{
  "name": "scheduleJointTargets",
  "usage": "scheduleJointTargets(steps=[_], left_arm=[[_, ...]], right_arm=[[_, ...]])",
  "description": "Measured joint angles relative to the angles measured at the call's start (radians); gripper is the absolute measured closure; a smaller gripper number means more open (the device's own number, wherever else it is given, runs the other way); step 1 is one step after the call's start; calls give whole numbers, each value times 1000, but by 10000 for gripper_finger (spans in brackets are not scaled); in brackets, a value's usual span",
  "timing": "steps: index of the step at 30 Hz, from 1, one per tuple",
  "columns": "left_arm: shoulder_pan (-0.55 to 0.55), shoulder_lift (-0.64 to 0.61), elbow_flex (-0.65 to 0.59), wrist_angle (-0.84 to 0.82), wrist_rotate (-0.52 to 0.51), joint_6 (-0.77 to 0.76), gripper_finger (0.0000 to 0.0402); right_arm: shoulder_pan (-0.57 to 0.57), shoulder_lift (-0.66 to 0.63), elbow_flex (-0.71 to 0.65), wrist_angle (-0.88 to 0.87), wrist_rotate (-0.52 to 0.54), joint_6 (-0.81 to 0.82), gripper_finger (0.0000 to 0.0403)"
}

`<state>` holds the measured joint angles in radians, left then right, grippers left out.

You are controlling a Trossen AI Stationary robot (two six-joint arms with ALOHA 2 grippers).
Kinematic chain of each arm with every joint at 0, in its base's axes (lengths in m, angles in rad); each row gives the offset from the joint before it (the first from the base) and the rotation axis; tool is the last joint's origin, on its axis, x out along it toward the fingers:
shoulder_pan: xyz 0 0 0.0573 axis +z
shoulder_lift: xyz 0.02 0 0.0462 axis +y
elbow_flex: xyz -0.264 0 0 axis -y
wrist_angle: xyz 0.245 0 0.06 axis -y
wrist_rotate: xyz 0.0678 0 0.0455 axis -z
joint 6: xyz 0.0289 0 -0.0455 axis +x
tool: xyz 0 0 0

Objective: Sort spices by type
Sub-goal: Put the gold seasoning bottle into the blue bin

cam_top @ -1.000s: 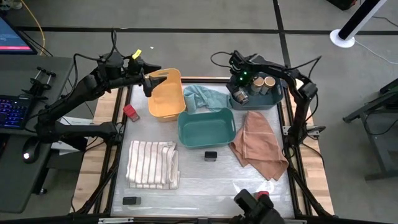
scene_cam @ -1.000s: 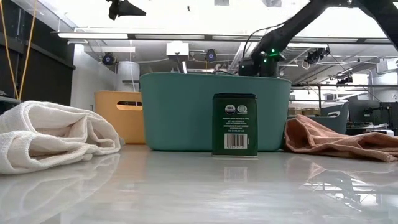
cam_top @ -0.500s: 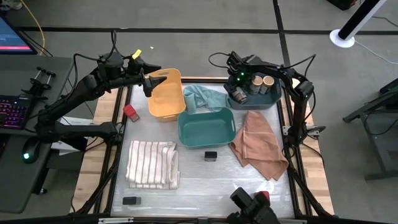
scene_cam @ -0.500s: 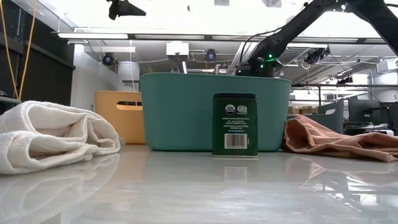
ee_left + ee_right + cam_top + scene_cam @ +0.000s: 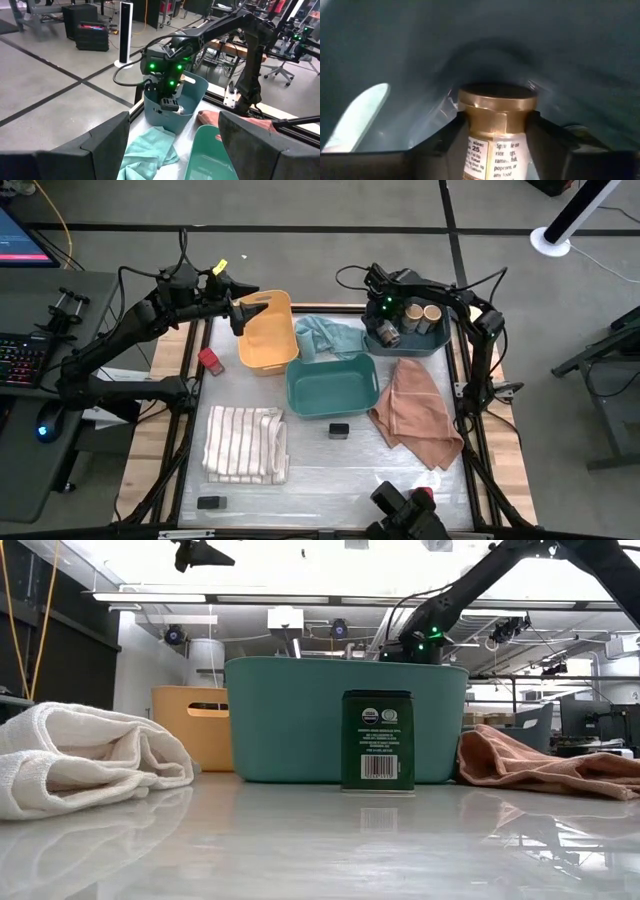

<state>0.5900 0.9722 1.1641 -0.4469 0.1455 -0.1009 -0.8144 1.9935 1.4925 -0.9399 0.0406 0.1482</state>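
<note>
Table [image 5: 300, 470]: bins, cloths, spice tins.

Three round dark jars with tan lids sit in the grey-blue bin [image 5: 443, 340] at upper right: two upright [image 5: 412, 310] [image 5: 432, 311] and one lying on its side [image 5: 387, 334]. One red-topped jar [image 5: 210, 361] shows at left. Two dark tins: one at centre [image 5: 338, 430], one at lower left [image 5: 209, 502]. Three bins counted: that grey-blue one, a yellow one [image 5: 262, 355], a teal one [image 5: 297, 400]. Three cloths: striped white [image 5: 245, 444], light teal [image 5: 325, 334], salmon [image 5: 415, 412].
</note>
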Motion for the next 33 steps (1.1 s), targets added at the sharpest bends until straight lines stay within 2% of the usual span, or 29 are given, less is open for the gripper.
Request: scheduleJointTargets(steps=[7, 12, 16, 25, 28, 33], left_arm=[[0, 0, 0, -1, 0, 0, 112], [0, 0, 0, -1, 0, 0, 112], [0, 0, 0, -1, 0, 0, 112], [0, 0, 0, -2, 0, 0, 112], [0, 0, 0, -2, 0, -1, 112], [0, 0, 0, -2, 0, -2, 112]], right_arm=[[0, -1, 0, -3, 17, -11, 281], [0, -2, 0, -4, 16, -17, 284], [4, -1, -1, 4, 58, -1, 253], [2, 2, -3, 16, 72, 19, 126], [-5, 2, -3, 15, 62, 39, 110], [-8, 3, -3, 14, 55, 60, 108]])
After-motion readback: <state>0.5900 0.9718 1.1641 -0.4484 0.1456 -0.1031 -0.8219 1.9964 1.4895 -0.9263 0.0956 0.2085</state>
